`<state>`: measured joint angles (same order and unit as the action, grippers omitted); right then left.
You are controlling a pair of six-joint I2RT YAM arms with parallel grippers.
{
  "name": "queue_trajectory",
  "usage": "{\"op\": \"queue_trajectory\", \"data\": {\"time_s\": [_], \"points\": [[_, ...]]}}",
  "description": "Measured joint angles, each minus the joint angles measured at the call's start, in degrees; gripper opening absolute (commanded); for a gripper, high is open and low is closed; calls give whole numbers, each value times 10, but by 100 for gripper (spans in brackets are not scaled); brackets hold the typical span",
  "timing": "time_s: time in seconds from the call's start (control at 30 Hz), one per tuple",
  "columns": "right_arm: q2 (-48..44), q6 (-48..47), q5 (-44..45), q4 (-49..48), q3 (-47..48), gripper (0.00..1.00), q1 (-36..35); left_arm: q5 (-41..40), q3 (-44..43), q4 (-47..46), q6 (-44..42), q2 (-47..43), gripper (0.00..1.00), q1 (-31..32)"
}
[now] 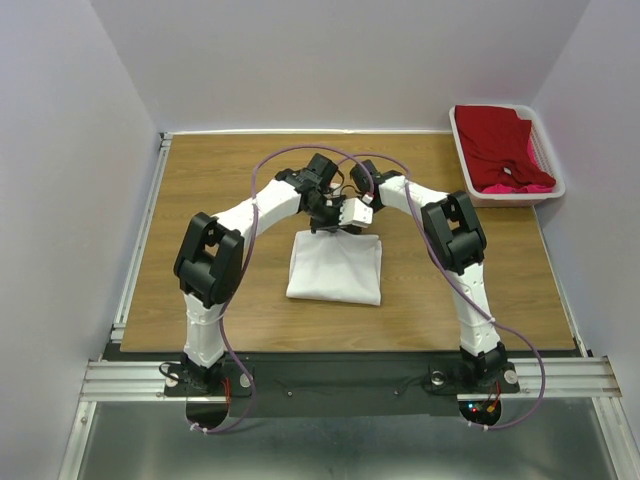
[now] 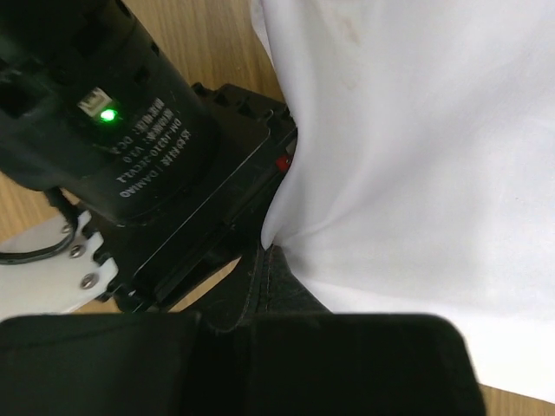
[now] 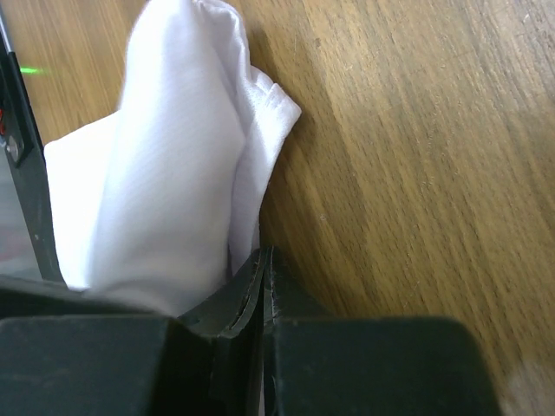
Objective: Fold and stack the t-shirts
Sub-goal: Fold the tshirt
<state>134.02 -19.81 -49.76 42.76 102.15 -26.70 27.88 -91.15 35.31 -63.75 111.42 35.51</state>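
Pale walls are boxing in a wood-topped table [image 1: 200,300], and the white t-shirt [image 1: 335,268] is lying near its middle as a partly folded rectangle, just ahead of the two arm bases. Both claws are working its far edge side by side: the left gripper [image 2: 269,251] is clenched on a pinch of white cloth, and the right gripper [image 3: 263,260] is likewise nipping a bunched corner with its jaws pressed together (the fabric is puckering upward out of the bite). The step in hand looks like carrying that far edge over for another fold. Doing it well is going to mean lifting both pinches evenly, holding the hem taut between them, and laying it square on the near edge so the lower layers are not dragging along. At the far right corner the white basket [image 1: 512,197] is holding the other laundry: the deep red t-shirt [image 1: 495,140] is filling most of it, with the bright pink t-shirt [image 1: 515,186] peeking out at its near end — both unfolded.
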Motion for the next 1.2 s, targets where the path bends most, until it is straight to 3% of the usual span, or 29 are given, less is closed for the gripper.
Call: {"op": "queue_trajectory", "data": {"time_s": [0.13,0.17,0.2,0.27,0.43,0.57,0.7,0.97,1.2], "points": [[2,0,24,6,11,12,0,-3,2,-4,-5,13,5,-1],[3,0,37,9,18,22,0,-3,3,-4,-5,13,7,-1],[3,0,46,10,25,22,0,-3,3,-5,-5,13,9,-1],[3,0,76,14,44,37,0,-3,3,-9,-6,13,16,-1],[3,-4,155,14,100,55,5,-11,4,-14,-8,13,33,-1],[2,-1,198,14,129,57,25,-12,-5,-3,-4,13,43,-8],[-23,4,210,15,123,58,70,15,-16,9,23,-10,46,-30],[-198,18,158,21,-31,58,127,103,20,1,106,-97,52,-151],[-199,17,103,28,-94,58,104,159,39,1,154,-52,53,-196]]}}
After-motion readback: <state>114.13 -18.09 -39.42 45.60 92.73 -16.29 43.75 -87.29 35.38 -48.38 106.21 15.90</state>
